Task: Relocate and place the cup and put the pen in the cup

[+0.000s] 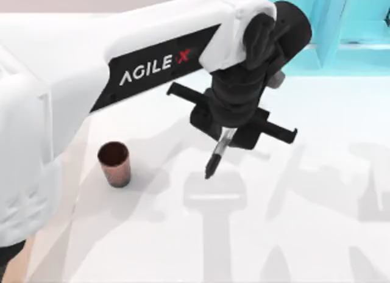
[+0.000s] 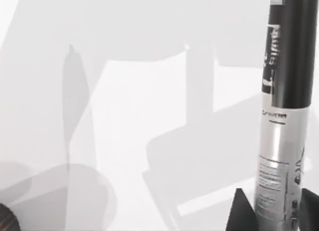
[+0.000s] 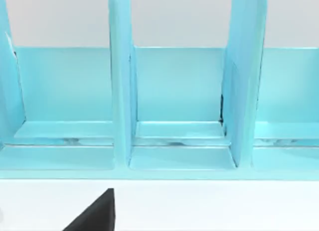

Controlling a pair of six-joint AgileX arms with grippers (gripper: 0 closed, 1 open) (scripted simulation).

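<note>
looking down from the top view, the left gripper (image 1: pixel 226 135) clamps the pen (image 1: pixel 217 152) above the table (image 1: pixel 317 191), right of the upright cup (image 1: pixel 114 164), whose dark interior holds nothing. left wrist view: fingers (image 2: pixel 241 213) flank the pen (image 2: pixel 281 116). right wrist view: turquoise rack (image 3: pixel 174 106), its compartments bare; that gripper's spread i cannot tell.

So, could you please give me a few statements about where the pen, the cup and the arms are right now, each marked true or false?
1. The left gripper is shut on the pen, holding it off the table. True.
2. The pen is already standing inside the cup. False: it hangs in the air to the cup's right, apart from it.
3. The cup stands upright on the table, toward the top view's left. True.
4. The cup lies tipped on its side. False: it is upright, its opening facing up.
5. The right wrist view faces a light blue rack with upright dividers. True.
</note>
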